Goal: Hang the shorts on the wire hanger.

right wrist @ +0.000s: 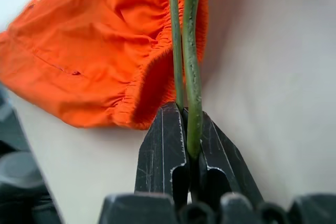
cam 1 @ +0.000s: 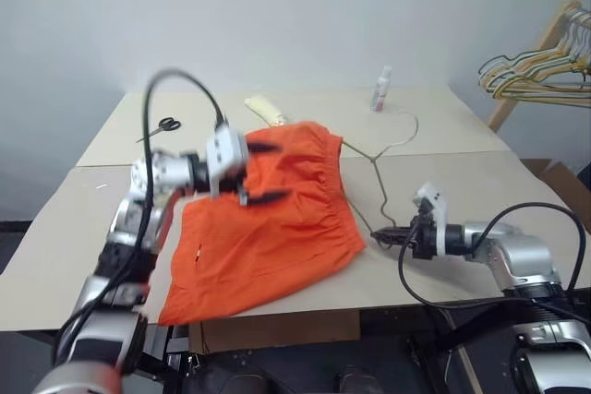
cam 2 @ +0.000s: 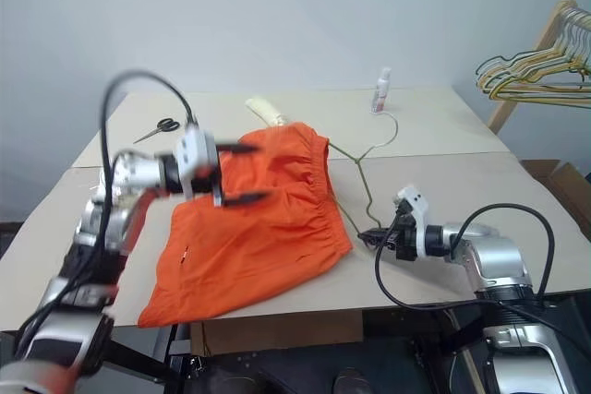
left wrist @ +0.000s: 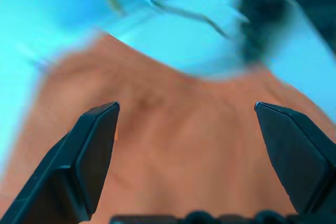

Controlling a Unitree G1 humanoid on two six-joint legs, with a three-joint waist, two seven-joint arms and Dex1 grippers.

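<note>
The bright orange shorts (cam 1: 268, 228) lie spread on the table, waistband toward the right. The thin wire hanger (cam 1: 374, 168) lies flat beside the waistband, its hook pointing toward the far side, and part of it is hidden by the fabric. My right gripper (cam 1: 383, 237) is shut on the hanger's near corner; the right wrist view shows the wire (right wrist: 191, 51) pinched between the fingers, just off the shorts' edge (right wrist: 94, 51). My left gripper (cam 1: 275, 171) hovers open over the far part of the shorts, with nothing between its fingers (left wrist: 94, 145).
Black scissors (cam 1: 166, 125) lie at the far left of the table. A small white bottle (cam 1: 380, 89) and a pale yellow item (cam 1: 268, 110) sit at the far edge. A rack with a bunch of coloured hangers (cam 1: 540, 76) stands off the table at the right.
</note>
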